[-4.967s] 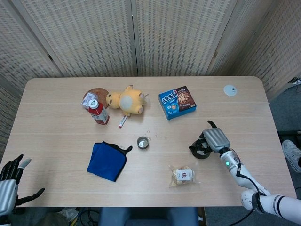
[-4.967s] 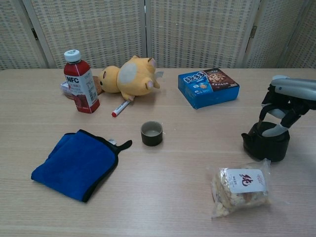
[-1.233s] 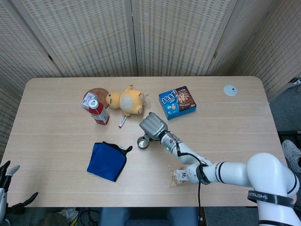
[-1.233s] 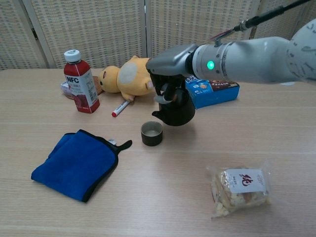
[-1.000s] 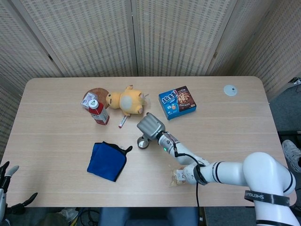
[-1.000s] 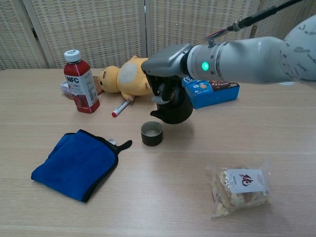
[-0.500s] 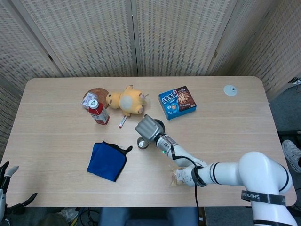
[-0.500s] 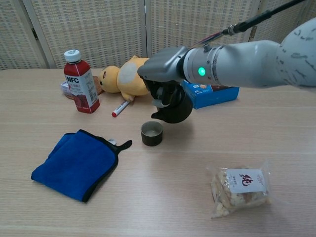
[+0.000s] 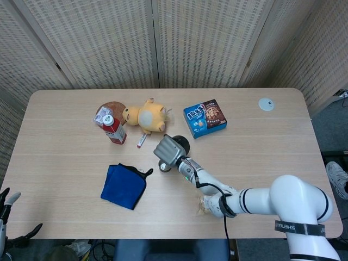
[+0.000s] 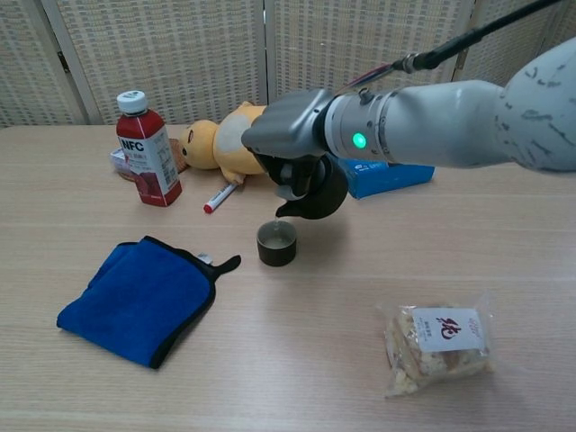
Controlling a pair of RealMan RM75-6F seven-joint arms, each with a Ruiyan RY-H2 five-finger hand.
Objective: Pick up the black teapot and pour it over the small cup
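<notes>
My right hand (image 10: 292, 135) grips the black teapot (image 10: 317, 193) from above and holds it in the air, tilted with its spout pointing down at the small dark cup (image 10: 276, 243). The spout tip hangs just above the cup's far rim. In the head view the right hand (image 9: 167, 149) covers most of the teapot (image 9: 182, 144), and the cup (image 9: 163, 166) shows partly below it. Only a little of my left hand (image 9: 2, 225) shows at the bottom left corner, off the table, with its fingers apart and nothing in it.
A red NFC bottle (image 10: 144, 148), a yellow plush toy (image 10: 232, 135) and a red pen (image 10: 219, 196) lie behind the cup. A blue cloth (image 10: 139, 297) is front left and a snack bag (image 10: 438, 342) front right. A blue cookie box (image 10: 396, 168) sits behind the arm.
The right hand carried the teapot from the table's right side to the cup. Over the last second it edged left and tipped the spout lower over the cup.
</notes>
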